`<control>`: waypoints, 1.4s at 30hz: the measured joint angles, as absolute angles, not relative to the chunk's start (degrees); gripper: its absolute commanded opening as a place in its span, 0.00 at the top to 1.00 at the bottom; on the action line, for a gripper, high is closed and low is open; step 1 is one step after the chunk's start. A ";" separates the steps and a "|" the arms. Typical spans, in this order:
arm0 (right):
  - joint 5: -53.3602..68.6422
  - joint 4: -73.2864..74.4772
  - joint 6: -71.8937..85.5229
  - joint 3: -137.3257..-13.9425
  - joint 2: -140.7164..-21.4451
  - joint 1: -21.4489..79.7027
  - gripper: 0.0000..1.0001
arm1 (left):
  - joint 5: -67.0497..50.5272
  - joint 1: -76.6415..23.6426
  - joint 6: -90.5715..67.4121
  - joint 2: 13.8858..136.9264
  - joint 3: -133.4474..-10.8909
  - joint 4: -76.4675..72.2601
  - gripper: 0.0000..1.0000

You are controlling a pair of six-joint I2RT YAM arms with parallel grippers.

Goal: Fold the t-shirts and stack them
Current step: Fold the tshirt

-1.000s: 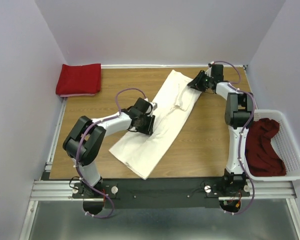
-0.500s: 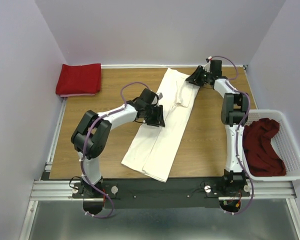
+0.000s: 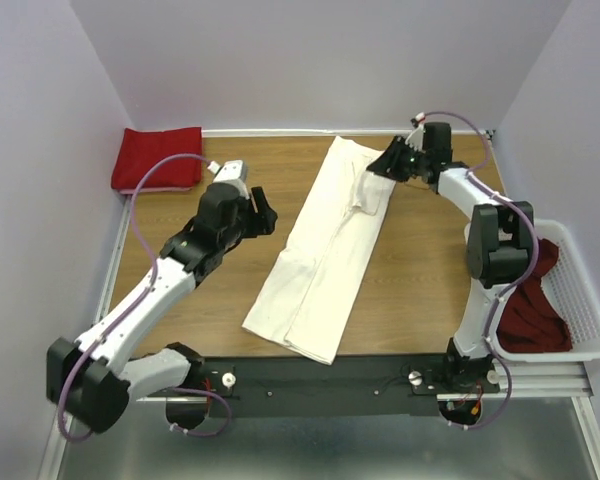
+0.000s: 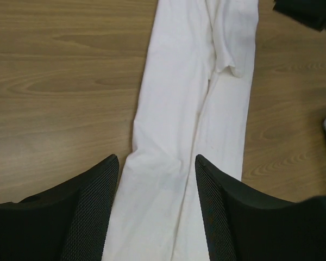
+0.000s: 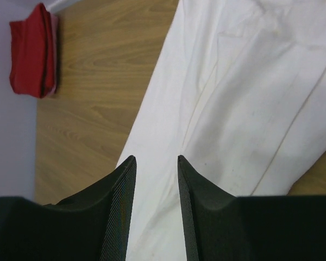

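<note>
Cream-white, the shirt [image 3: 325, 250] lies as a long strip in the middle of our table [image 3: 420, 290]. It looks soft and floppy, so we would pinch both corners of one short end. Our left gripper [image 4: 155, 160] and right gripper [image 5: 156, 159] hang near, fingers spread, empty.

Wood-grain bench [image 3: 420, 290], rectangular, closed in on three sides by plain pale grey-lavender walls: back wall [image 3: 320, 60], left wall [image 3: 40, 150], right wall [image 3: 570, 120]. Aluminium rails [image 3: 540, 380] run along the near edge. White plastic lattice basket [image 3: 583, 300] sits beside the bench's right edge. Grey floor [image 3: 320, 445] below. Lighting even, shadows soft.
</note>
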State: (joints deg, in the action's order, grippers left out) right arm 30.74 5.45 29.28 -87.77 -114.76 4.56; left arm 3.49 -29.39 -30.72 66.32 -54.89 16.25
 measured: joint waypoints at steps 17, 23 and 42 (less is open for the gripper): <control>30.17 1.52 29.82 -88.14 -128.81 3.01 0.60 | 11.44 -29.26 -28.75 40.14 -34.72 5.10 0.20; 27.92 4.84 24.77 -103.98 -137.67 1.37 0.59 | 6.50 -29.26 -27.88 47.59 -34.94 4.38 0.20; 6.83 23.90 26.65 -59.79 -83.50 20.03 0.42 | -4.62 -34.83 -27.29 67.44 -41.60 21.12 0.28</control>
State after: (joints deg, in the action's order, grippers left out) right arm 6.83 23.90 26.65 -59.79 -83.50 20.03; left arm -4.62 -34.83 -27.29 67.44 -41.60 21.12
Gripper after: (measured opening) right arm 0.573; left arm 0.760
